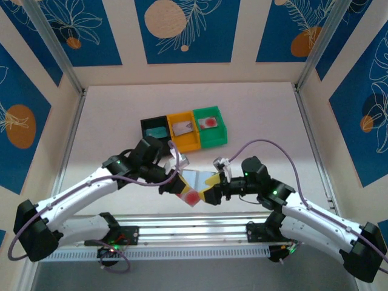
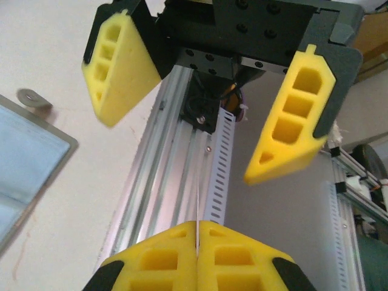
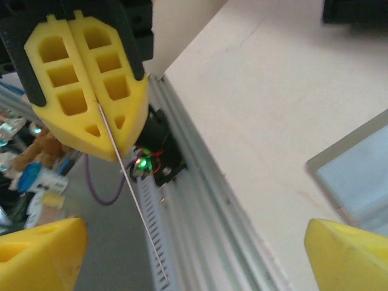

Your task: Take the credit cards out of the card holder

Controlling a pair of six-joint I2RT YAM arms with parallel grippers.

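Observation:
The card holder [image 1: 194, 177] lies open on the table between the two arms, its pale bluish pockets facing up. It also shows at the edge of the left wrist view [image 2: 24, 163], with its snap button [image 2: 33, 99], and of the right wrist view [image 3: 357, 170]. My left gripper [image 1: 180, 189] is shut on a pale credit card with a red dot [image 1: 193, 197], held just in front of the holder. Both wrist views show that card edge-on [image 2: 197, 203] [image 3: 130, 200]. My right gripper [image 1: 213, 185] faces it, open, with nothing between its fingers [image 3: 42, 254].
Black [image 1: 144, 124], orange [image 1: 182, 115] and green [image 1: 222, 121] bins stand in a row behind the holder, each with a card inside. The aluminium rail [image 1: 194, 225] runs along the near table edge under both grippers. Metal posts stand at the far corners.

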